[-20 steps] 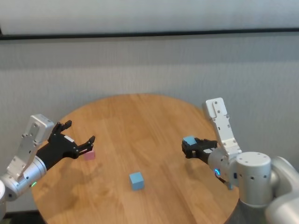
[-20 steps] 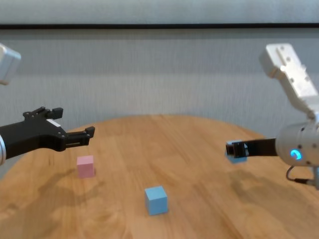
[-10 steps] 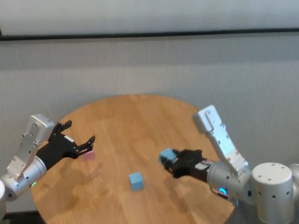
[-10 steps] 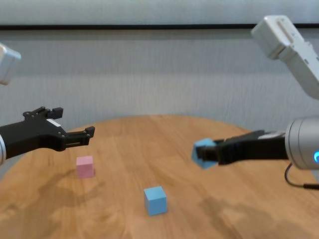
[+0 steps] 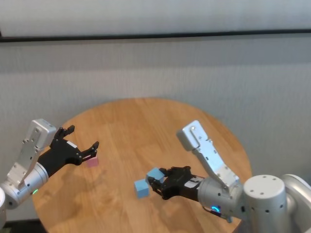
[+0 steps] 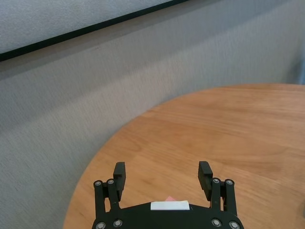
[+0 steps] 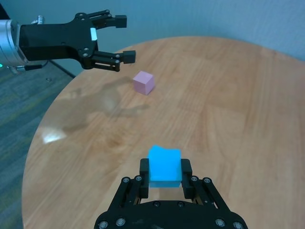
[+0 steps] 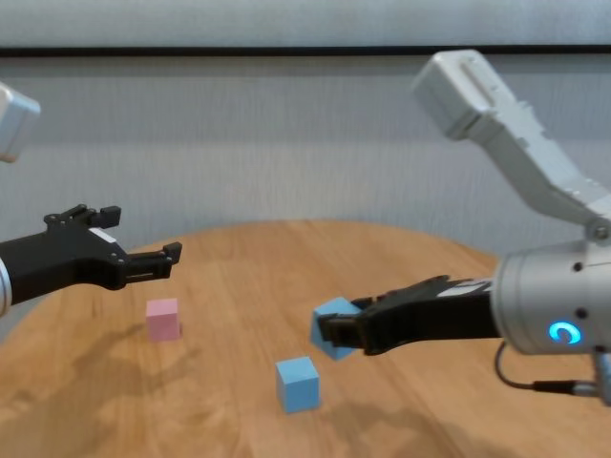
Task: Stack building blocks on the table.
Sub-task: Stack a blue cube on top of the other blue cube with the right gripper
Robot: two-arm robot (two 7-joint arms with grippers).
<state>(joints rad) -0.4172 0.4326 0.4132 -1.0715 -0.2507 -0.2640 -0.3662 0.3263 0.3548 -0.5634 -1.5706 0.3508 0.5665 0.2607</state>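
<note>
Nearest the robot, the right black claw (image 8: 336,334) is clamped on a small matte light blue cube (image 8: 331,324), holding it tilted in the air above the round light brown wooden surface (image 5: 146,131); in the right wrist view the cube (image 7: 165,165) sits squarely between the two fingers (image 7: 187,170). Just below and to the left of that claw, a second small matte light blue cube (image 8: 298,384) rests on the surface, apart from the held one, with a gap showing between them in the chest view. Farther off to the left, the left black claw (image 8: 143,256) hovers above the surface with its fingers (image 6: 205,172) spread wide and gripping nothing. Just beneath and slightly beyond its fingertips, a small matte pale pink cube (image 8: 163,319) stands on the surface, untouched and well apart from both blue cubes.
</note>
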